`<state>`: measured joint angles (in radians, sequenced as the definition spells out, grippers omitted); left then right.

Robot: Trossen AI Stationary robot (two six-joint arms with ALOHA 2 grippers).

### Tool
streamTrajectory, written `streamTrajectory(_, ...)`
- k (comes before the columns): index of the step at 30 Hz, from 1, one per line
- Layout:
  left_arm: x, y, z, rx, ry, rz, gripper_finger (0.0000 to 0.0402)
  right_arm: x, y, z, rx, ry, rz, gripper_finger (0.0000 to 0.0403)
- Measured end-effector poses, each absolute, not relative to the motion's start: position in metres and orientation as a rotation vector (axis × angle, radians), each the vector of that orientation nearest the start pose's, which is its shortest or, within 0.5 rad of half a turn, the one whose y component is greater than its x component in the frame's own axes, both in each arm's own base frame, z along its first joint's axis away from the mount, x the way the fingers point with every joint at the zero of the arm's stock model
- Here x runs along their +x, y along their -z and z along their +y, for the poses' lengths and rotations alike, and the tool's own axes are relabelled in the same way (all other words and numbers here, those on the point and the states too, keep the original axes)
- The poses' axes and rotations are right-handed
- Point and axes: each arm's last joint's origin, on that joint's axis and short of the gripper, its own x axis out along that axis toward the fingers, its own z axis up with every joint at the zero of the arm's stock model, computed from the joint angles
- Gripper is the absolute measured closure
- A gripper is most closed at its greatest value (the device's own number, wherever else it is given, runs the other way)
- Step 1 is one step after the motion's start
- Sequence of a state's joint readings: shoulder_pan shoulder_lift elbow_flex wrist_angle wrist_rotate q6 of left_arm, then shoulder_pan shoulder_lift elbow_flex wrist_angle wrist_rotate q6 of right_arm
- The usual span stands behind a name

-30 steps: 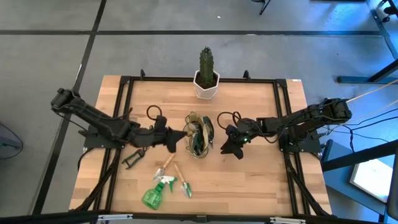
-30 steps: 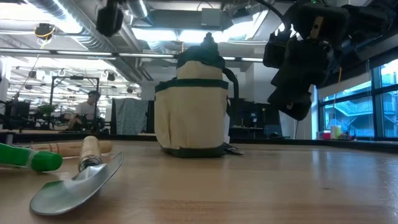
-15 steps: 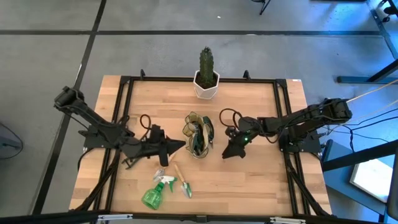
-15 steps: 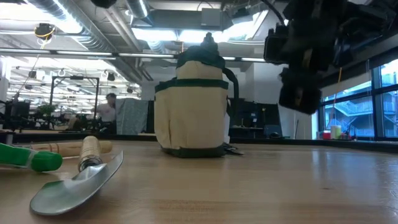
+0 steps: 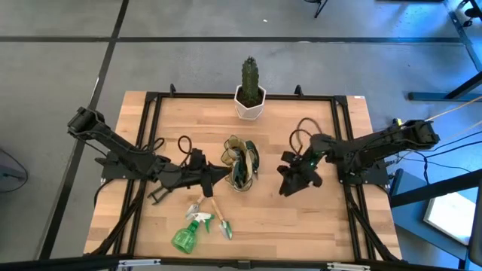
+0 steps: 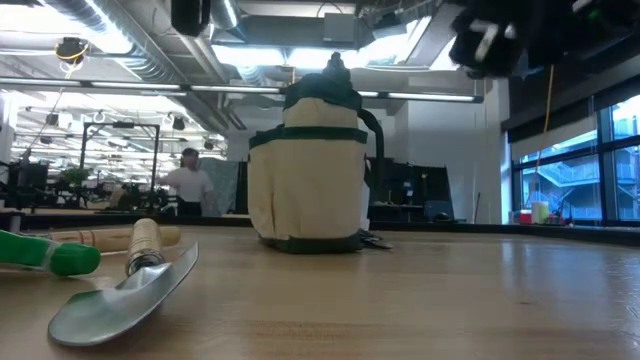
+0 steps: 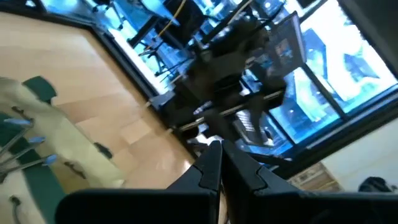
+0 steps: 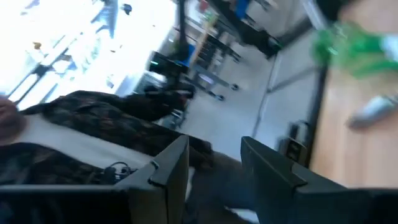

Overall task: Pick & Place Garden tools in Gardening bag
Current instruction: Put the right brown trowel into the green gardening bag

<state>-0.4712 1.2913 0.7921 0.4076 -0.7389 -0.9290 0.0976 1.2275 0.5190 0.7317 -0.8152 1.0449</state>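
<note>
My right end effector (image 5: 290,183), fingers apart and empty, has withdrawn from the gardening bag (image 5: 241,163) at mid-worktop toward the right edge; my left end effector (image 5: 218,175), closed and empty, has returned beside it, tools remaining.

floor (image 5: 60,53): grey | ceiling lights (image 6: 250,55): on | windows (image 6: 610,170): daylight

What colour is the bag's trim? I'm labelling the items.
Dark green trim on a tan bag, clearest in the low view.

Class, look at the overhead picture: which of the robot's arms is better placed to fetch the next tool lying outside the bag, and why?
Probably the left: the left gripper, shut and empty, hovers near the trowel and spray bottle. The right gripper sits beyond the gardening bag.
</note>
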Motion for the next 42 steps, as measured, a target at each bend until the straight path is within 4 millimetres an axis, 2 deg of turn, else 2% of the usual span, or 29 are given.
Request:
streamTrajectory(7, 0.261, -0.285, -0.103, -0.857, -0.284, -0.052, 0.0398, 0.214, -0.278, 0.045, 0.92, -0.901, 0.287, 0.0254)
streamTrajectory(13, 0.264, -0.284, -0.098, -0.852, -0.282, -0.039, 0.0398, 0.188, -0.308, 0.05, 0.766, -0.893, 0.032, 0.0254)
streamTrajectory(16, 0.265, -0.283, -0.094, -0.851, -0.286, -0.038, 0.0398, 0.182, -0.325, 0.052, 0.724, -0.876, -0.026, 0.0254)
streamTrajectory(19, 0.267, -0.283, -0.09, -0.849, -0.285, -0.033, 0.0398, 0.182, -0.339, 0.055, 0.669, -0.852, 0.022, 0.0254)
streamTrajectory(22, 0.268, -0.283, -0.088, -0.845, -0.286, -0.032, 0.0398, 0.182, -0.352, 0.058, 0.572, -0.782, 0.153, 0.0254)
streamTrajectory(27, 0.268, -0.283, -0.089, -0.846, -0.277, -0.027, 0.0398, 0.17, -0.358, 0.053, 0.318, -0.471, 0.469, 0.0254)
streamTrajectory(30, 0.268, -0.281, -0.092, -0.842, -0.27, -0.016, 0.0398, 0.162, -0.36, 0.048, 0.189, -0.345, 0.563, 0.0254)
streamTrajectory(32, 0.268, -0.28, -0.094, -0.841, -0.265, -0.011, 0.0398, 0.16, -0.362, 0.047, 0.177, -0.311, 0.567, 0.0254)
streamTrajectory(36, 0.272, -0.274, -0.097, -0.857, -0.254, 0.011, 0.0398, 0.161, -0.367, 0.048, 0.265, -0.315, 0.557, 0.0254)
streamTrajectory(42, 0.276, -0.263, -0.117, -0.913, -0.024, 0.162, 0.0398, 0.165, -0.363, 0.049, 0.28, -0.321, 0.588, 0.0254)
